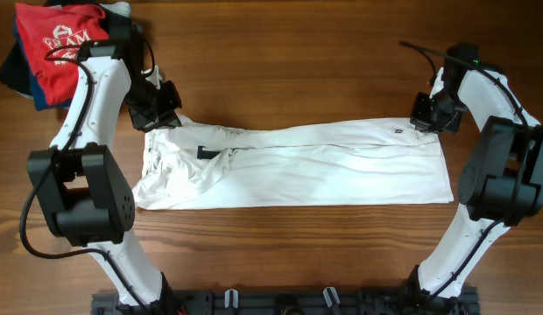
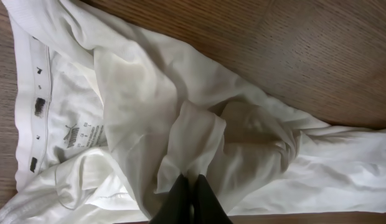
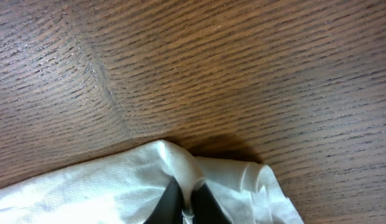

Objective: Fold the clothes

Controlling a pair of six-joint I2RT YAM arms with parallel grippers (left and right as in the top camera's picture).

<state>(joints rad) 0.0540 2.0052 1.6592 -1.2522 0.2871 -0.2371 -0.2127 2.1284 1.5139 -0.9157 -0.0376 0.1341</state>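
The white pants lie folded lengthwise in a long band across the table, waistband end at the left with a dark tag [image 1: 206, 152]. My left gripper [image 1: 159, 112] is shut on a pinch of its cloth at the band's far left corner; in the left wrist view the black fingers [image 2: 192, 182] clamp a fold of the pants [image 2: 143, 93]. My right gripper [image 1: 426, 120] is shut on the far right corner; in the right wrist view the fingers [image 3: 185, 186] pinch the hem of the pants [image 3: 106, 180].
A red T-shirt with white print [image 1: 57, 48] lies on dark navy garments [image 1: 10, 70] at the far left corner. Bare wooden table [image 1: 298, 70] lies behind the pants and in front of them.
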